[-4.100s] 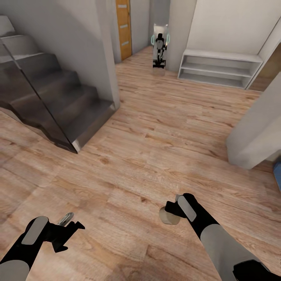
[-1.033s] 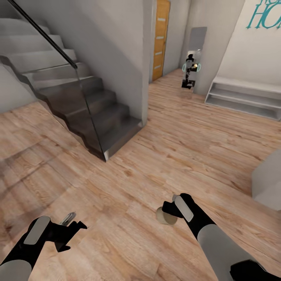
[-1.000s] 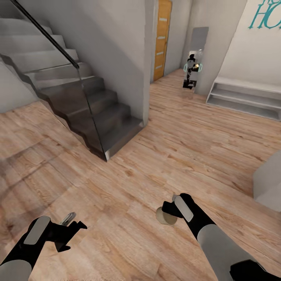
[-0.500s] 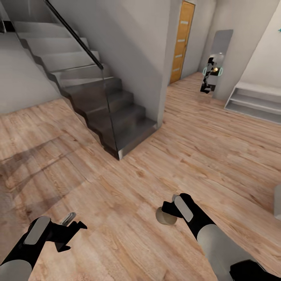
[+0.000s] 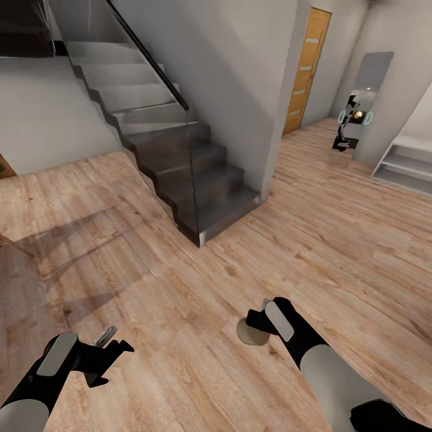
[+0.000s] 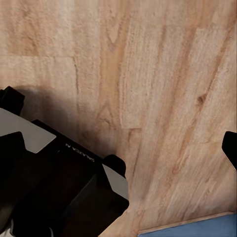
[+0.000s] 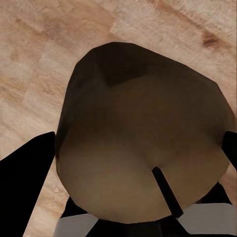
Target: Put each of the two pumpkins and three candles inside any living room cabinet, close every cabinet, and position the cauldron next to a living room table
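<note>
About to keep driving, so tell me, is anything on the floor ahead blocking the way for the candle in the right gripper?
Nothing visible nearby: the right gripper holds the candle over bare wood floor. The staircase stands ahead, left. No cabinet is in sight.

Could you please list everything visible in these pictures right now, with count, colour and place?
Candle: one, beige-tan, held in the right tool above the floor; close up in the right wrist view.
Staircase: one, dark grey steps with a glass side panel and dark handrail, upper left of the head view.
Door: one, orange wood, far end of the hallway.
Mirror: one, tall and grey, against the far wall, reflecting the robot.
Shelf unit: one, pale grey, open, low, at the right edge.
Floor: light wood planks throughout.
Left tool: black, empty, fingers apart, low at the left.
Right tool: black, closed on the candle, low at centre right.
</note>
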You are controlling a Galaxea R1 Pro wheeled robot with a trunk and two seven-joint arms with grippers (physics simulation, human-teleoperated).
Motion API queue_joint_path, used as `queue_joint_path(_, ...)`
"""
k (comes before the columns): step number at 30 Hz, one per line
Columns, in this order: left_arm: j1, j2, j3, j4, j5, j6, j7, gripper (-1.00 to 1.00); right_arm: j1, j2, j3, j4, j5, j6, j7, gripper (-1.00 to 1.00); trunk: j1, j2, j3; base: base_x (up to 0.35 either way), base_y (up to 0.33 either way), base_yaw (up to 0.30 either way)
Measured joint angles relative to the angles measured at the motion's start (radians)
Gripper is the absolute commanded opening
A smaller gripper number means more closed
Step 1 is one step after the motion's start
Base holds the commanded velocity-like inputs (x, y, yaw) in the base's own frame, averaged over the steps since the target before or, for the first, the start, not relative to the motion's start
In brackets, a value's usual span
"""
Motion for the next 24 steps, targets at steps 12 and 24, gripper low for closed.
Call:
queue_joint_path(12,0.000,-0.001,0.000,0.000,0.000,0.000,0.001,1.00,0.000,0.001,0.001,0.000,0.000,-0.014,-0.001,-1.00,0.000,0.000,0.014,0.000,0.000,0.227)
queue_joint_path(24,0.000,-0.001,0.000,0.000,0.000,0.000,-0.001,1.00,0.000,0.001,0.001,0.000,0.000,-0.014,-0.001,-1.00,0.000,0.000,0.028,0.000,0.000,0.227)
